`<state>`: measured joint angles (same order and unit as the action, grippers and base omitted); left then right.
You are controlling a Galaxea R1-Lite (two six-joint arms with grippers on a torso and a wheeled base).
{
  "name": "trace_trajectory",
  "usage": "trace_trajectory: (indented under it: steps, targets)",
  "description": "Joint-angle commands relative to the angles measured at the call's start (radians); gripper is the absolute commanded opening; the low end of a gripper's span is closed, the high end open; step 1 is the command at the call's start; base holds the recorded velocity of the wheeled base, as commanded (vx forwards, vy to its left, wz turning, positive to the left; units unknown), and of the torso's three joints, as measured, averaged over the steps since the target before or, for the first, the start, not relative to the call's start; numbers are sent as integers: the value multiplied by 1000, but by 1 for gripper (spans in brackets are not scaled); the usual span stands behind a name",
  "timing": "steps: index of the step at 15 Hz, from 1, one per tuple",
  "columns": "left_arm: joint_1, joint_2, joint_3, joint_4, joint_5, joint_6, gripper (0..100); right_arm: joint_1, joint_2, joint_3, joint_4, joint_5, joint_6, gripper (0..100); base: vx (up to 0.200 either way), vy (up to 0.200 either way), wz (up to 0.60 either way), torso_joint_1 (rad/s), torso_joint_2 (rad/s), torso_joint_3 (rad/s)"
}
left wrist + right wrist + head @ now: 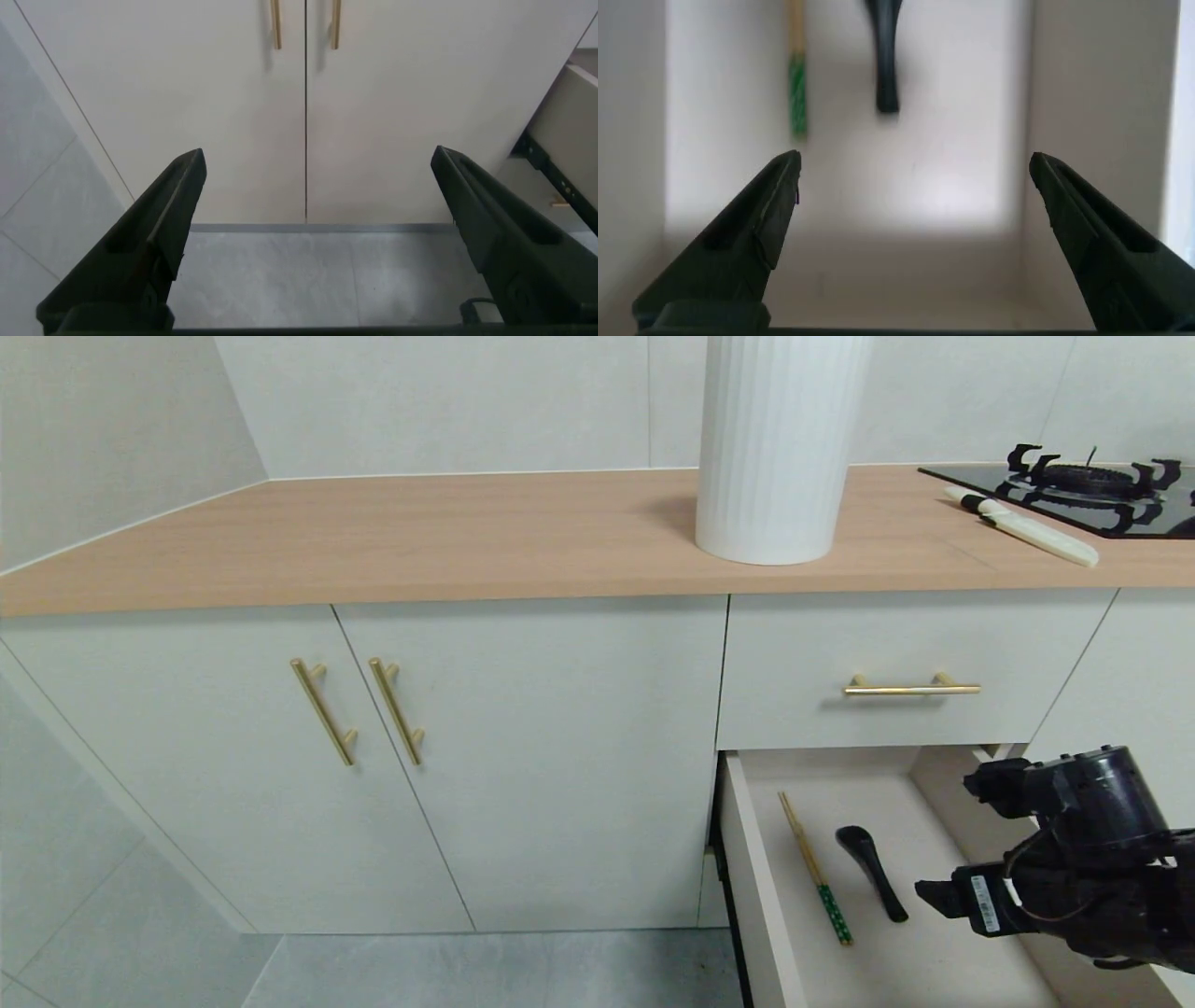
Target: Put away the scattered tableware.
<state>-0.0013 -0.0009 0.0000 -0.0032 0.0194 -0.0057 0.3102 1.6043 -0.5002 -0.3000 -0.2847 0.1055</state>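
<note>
A pulled-out lower drawer holds chopsticks with green patterned ends and a black spoon, lying side by side. In the right wrist view the chopsticks and the spoon lie on the drawer floor beyond my right gripper, which is open and empty. That right gripper hangs over the drawer's right front part. A white knife with a black end lies on the wooden counter by the stove. My left gripper is open and empty, facing the cabinet doors low near the floor.
A tall white ribbed cylinder stands on the counter above the drawers. A black gas stove sits at the back right. A shut upper drawer with a gold handle is above the open one. Two cabinet doors with gold handles are shut at left.
</note>
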Motion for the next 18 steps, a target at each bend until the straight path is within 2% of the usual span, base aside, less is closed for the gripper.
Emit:
trace_trajectory:
  steps: [1,4,8,12,18]
  targets:
    - [0,1,0,0,1,-2,100,6,-92,-3,2,1,0,100,0,0,0,0,0,0]
    - [0,1,0,0,1,0,100,6,-133,-18,64,13,0,100,0,0,0,0,0,0]
    - [0,1,0,0,1,0,100,6,-210,-92,268,108,2,100,-200,0,0,4,2,2]
    - [0,1,0,0,1,-2,100,6,-248,-95,325,140,-1,100,-200,0,0,4,4,2]
    - [0,1,0,0,1,-2,100,47,-251,-93,400,142,-7,100,0,0,0,0,0,0]
